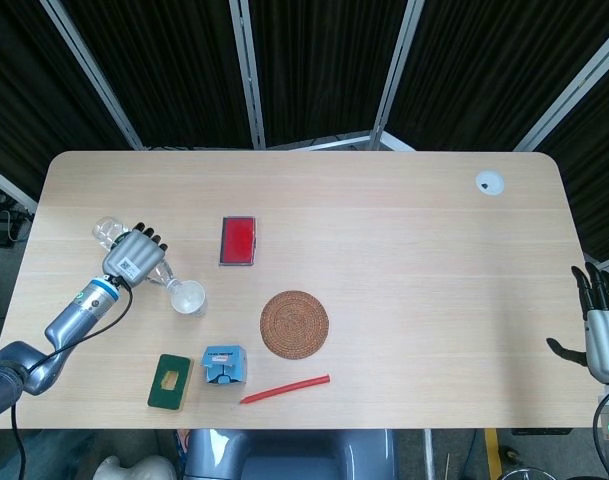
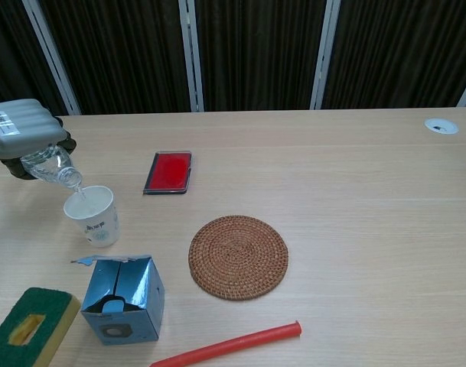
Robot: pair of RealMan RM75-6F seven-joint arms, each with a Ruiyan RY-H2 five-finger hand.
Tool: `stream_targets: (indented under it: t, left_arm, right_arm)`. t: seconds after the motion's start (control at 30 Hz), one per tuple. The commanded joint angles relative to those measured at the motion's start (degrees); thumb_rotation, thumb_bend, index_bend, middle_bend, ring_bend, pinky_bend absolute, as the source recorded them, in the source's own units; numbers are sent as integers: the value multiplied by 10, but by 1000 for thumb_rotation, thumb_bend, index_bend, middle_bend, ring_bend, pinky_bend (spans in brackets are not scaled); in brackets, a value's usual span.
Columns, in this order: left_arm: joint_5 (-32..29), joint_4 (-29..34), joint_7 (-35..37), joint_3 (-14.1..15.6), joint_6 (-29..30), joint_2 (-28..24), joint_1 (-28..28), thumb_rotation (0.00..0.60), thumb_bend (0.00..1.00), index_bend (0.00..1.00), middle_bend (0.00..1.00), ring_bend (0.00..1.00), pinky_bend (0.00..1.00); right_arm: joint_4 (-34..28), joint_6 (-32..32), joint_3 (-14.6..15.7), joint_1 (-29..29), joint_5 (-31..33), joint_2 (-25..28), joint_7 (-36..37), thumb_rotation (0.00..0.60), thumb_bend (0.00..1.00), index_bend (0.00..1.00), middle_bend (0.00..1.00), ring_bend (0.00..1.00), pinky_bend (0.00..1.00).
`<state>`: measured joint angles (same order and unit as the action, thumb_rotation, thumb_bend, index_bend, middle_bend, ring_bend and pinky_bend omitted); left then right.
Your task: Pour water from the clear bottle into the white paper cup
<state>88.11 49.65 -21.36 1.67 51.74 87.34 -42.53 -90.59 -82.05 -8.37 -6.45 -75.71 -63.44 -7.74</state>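
Note:
My left hand [image 1: 134, 256] [image 2: 22, 134] grips the clear bottle [image 1: 112, 233] [image 2: 53, 167] and holds it tilted, neck down toward the right. The bottle's mouth hangs just over the left rim of the white paper cup [image 1: 188, 297] [image 2: 93, 215], which stands upright on the table. A thin stream of water runs from the mouth into the cup. My right hand [image 1: 601, 325] hovers at the far right edge of the head view, fingers spread, holding nothing.
A red case [image 1: 238, 241] [image 2: 169, 172] lies behind the cup. A woven round mat [image 1: 294, 323] [image 2: 238, 256] sits at mid-table. In front of the cup are a blue carton [image 1: 224, 365] [image 2: 123, 299], a green sponge [image 1: 170, 381] [image 2: 24, 330] and a red stick [image 1: 284, 389] [image 2: 229, 345].

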Motion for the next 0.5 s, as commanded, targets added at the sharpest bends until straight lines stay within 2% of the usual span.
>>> stream_targets:
  t: [0.03,0.5]
  left_arm:
    - [2,-2,-2,1,1,0,0,600,540,660,524,360,370]
    - [7,-9,-7,3,6,3,-1,600,540,660,524,359,371]
  right_arm:
    - [0,0,0,0,0,0,0,600,0,0,0,0,0]
    - [0,1,0,-1,1,0,-1,600,0,0,0,0,0]
